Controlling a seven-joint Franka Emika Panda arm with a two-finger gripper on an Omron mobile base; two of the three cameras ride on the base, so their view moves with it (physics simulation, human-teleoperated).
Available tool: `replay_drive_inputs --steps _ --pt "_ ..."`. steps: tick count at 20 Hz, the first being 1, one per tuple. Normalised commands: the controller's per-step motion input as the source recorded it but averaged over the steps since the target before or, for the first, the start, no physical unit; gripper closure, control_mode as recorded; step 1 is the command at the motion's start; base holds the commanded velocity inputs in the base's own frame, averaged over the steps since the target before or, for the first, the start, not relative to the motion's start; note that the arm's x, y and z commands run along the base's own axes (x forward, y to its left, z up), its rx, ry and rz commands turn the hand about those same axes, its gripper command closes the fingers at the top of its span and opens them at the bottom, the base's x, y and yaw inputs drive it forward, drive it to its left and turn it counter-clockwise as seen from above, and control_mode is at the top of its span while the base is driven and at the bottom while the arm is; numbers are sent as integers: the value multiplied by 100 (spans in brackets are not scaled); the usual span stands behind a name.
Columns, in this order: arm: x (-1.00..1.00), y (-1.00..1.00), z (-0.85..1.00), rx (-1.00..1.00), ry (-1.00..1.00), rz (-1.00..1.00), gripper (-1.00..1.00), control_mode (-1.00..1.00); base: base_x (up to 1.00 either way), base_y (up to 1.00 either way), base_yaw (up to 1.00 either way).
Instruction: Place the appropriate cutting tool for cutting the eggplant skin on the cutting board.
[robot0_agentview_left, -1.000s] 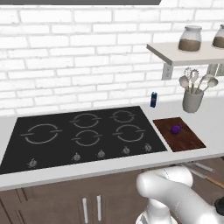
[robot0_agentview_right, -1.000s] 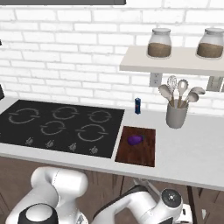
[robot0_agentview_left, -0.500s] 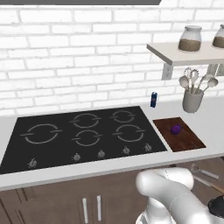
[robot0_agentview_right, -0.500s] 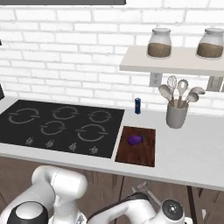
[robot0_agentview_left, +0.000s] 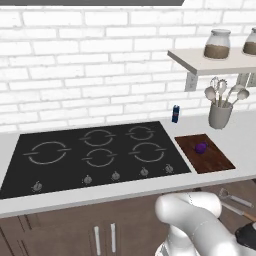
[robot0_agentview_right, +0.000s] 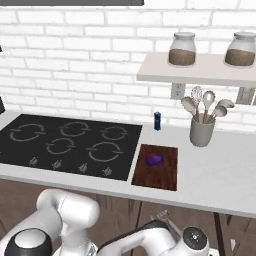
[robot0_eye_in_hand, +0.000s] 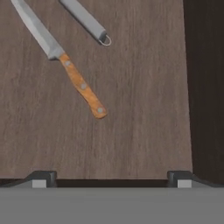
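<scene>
Even, bright, diffuse render light in both base views; no glare on black cooktop (robot0_agentview_left: 95, 152). Soft shadow under shelf (robot0_agentview_right: 200, 70), toward 6 o'clock. Edges slightly soft, low resolution; no lens distortion. Hand view dimmer, flat; knife (robot0_eye_in_hand: 59, 54) casts almost no shadow; dark strip at 3 o'clock.

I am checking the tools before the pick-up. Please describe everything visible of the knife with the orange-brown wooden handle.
The knife with the orange-brown wooden handle has a plain grey metal blade and a slim handle with three pale rivets. It lies flat and diagonal on a brown wooden surface, blade toward the hand view's upper left, where its tip is cut off. A grey metal handle with a ring lies beside it, apart. Nothing touches the knife.
</scene>
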Motion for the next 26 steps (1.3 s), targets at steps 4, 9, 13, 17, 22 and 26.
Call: replay_drive_inputs --steps 4,9,13,17,22,26 --pt "21 9 45 0 0 0 -100 -100 0 0 0" --pt "12 3 35 0 -1 4 -100 -100 0 0 0" --pt "5 1 0 -6 -7 2 -100 -100 0 0 0" --pt "15 0 0 -3 -1 1 -100 -100 0 0 0" --pt "15 0 0 -3 0 5 -100 -100 0 0 0" --pt "6 9 6 -11 0 7 -100 -100 0 0 0"
